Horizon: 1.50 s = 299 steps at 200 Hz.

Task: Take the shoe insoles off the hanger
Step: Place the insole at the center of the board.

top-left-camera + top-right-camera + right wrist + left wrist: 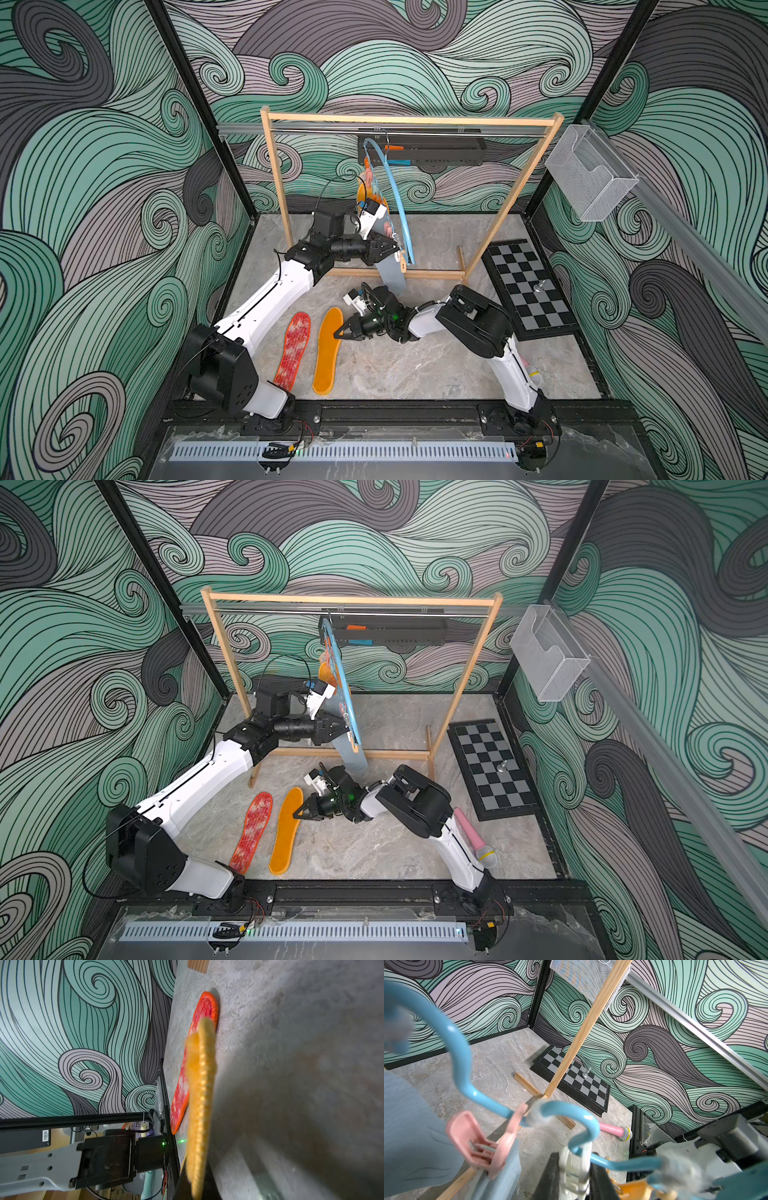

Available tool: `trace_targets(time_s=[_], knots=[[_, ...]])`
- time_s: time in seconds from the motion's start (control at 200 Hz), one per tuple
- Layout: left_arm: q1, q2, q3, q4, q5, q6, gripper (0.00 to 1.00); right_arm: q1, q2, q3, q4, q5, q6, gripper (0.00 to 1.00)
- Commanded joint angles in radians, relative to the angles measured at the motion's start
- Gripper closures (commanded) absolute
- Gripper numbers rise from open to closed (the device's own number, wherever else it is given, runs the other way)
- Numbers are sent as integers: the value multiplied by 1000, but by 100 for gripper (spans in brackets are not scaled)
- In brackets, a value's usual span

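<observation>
Left gripper (392, 245) clamps a white plastic clip (575, 1169) on the tilted light-blue arched hanger (395, 194) — a grey-blue insole (392, 278) hanging below — while right gripper (338, 332) pinches the flat orange foot-shaped insole (326, 361) just above the table (415, 374); a hard tug could unhook the hanger.

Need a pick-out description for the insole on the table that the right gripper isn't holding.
Start at the wooden rack; on or just above the grey table in front of it, two insoles are side by side. Yours is the one nearer the left arm: the red-white mottled insole, with no gripper on it, while the plain orange insole beside it is pinched by the right gripper.
</observation>
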Motion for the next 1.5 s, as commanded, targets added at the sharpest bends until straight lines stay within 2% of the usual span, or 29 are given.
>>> trace_targets(time_s=[0.0, 0.235, 0.4, 0.585, 0.751, 0.951, 1.096, 1.251, 1.401, 1.491], knots=[[11, -27, 2, 29, 10, -12, 100, 7, 41, 63, -5, -22, 42, 92], [13, -31, -3, 32, 13, -5, 100, 21, 119, 151, -48, -43, 61, 88], [16, -28, -2, 34, 17, -9, 100, 23, 123, 164, -81, -27, 53, 84], [18, -28, -1, 34, 20, -11, 100, 26, 74, 147, -178, 6, -12, 66], [19, -28, -1, 33, 21, -13, 100, 25, -9, 91, -310, 66, -107, 58], [19, -26, -1, 34, 23, -13, 100, 27, -57, 35, -385, 126, -164, 58], [19, -23, -1, 34, 26, -15, 100, 36, -38, 51, -400, 126, -169, 69], [19, -23, -2, 31, 26, -17, 100, 54, 18, 142, -430, 108, -161, 79], [19, -22, -4, 30, 29, -16, 100, 66, 63, 227, -469, 96, -163, 79], [19, -20, -4, 30, 28, -16, 100, 64, 44, 213, -479, 123, -175, 70]])
